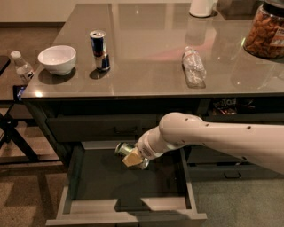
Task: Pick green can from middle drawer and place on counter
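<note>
The middle drawer (95, 186) stands pulled open below the counter (146, 57), its grey floor bare. My gripper (132, 157) reaches in from the right on a white arm and is shut on the green can (125, 150). The can is tilted, its silver end pointing left, and it hangs above the drawer floor near the drawer's back. The gripper's tan fingers (131, 159) cover most of the can's body.
On the counter stand a white bowl (57, 59), a tall blue-and-silver can (99, 50), a lying plastic bottle (194, 67), a snack jar (269, 31) and a white container (203, 7). A small bottle (22, 67) sits on a side stand at left.
</note>
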`<state>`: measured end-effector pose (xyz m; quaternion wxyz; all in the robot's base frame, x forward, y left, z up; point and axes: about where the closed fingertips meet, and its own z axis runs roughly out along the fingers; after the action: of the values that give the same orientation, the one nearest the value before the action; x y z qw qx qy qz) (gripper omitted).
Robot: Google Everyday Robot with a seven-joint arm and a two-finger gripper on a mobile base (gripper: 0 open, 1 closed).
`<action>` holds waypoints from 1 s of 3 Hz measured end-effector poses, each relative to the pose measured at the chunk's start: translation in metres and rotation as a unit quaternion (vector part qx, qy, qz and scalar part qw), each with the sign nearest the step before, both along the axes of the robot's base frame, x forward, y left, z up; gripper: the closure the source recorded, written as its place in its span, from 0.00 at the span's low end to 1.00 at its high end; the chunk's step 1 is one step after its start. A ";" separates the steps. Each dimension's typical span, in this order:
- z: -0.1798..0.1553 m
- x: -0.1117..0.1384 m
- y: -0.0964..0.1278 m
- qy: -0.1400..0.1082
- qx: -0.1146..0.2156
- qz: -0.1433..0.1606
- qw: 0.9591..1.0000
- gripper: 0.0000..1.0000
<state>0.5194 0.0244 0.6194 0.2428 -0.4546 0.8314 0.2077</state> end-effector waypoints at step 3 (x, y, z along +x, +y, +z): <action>0.126 -0.013 -0.039 -0.091 -0.015 -0.048 0.995 1.00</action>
<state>0.5067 -0.0150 0.7453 0.3203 -0.4349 0.8298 0.1408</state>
